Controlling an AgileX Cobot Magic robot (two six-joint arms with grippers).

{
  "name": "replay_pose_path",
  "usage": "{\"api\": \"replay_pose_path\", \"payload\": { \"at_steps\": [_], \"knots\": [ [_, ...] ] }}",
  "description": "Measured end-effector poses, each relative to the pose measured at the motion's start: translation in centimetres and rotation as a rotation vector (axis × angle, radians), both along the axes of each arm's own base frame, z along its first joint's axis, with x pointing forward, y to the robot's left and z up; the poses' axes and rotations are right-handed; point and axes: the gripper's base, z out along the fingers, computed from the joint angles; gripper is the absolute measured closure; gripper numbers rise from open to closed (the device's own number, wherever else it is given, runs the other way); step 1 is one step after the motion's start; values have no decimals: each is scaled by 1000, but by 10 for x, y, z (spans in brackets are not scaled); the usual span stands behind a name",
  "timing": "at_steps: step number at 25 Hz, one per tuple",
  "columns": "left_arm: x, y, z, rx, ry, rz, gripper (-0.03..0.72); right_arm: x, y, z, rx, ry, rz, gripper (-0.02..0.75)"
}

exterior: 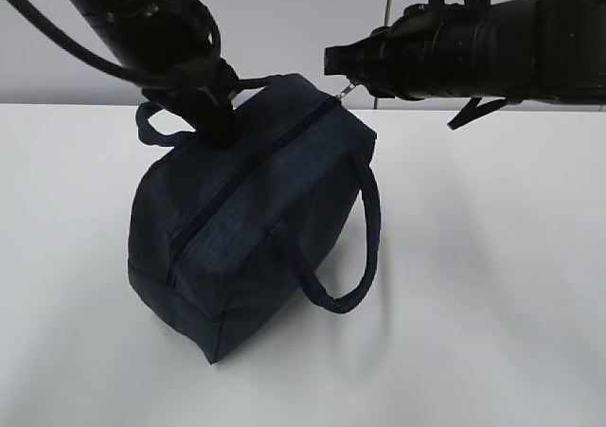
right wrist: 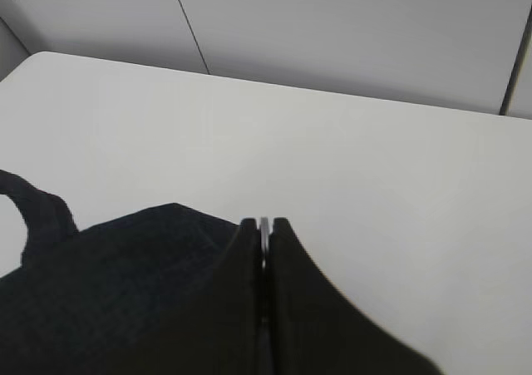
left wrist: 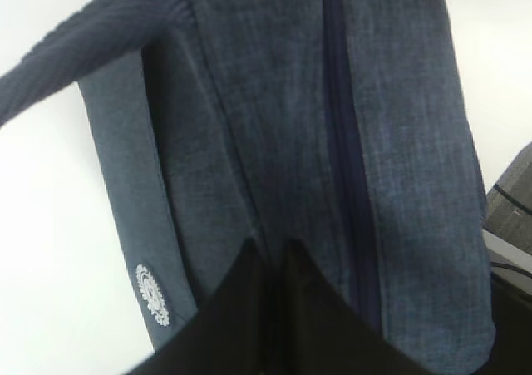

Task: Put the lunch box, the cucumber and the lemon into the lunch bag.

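The dark navy lunch bag point(exterior: 256, 219) lies tilted on the white table, and its dark zipper point(exterior: 256, 167) looks closed along the top. My left gripper point(exterior: 216, 129) is shut on a fold of the bag's fabric beside the zipper point(left wrist: 345, 142), seen close up in the left wrist view point(left wrist: 270, 254). My right gripper point(exterior: 339, 67) is shut on the metal ring pull point(exterior: 348, 88) at the bag's far end, and the ring shows between the fingers point(right wrist: 263, 225). The lunch box, cucumber and lemon are out of view.
One loop handle point(exterior: 365, 247) hangs over the bag's near right side and the other point(exterior: 151, 129) sticks out at the far left. A white emblem point(left wrist: 152, 293) marks the side panel. The white table point(exterior: 492, 285) ends at a grey wall behind.
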Motion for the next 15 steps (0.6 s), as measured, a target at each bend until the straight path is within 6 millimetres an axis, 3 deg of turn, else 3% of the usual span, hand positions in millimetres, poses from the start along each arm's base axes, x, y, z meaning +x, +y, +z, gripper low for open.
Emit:
{"api": "replay_pose_path", "payload": {
  "at_steps": [15],
  "knots": [
    [-25, 9, 35, -59, -17, -41, 694, 3, -6, -1, -9, -2, -14, 738]
  ]
}}
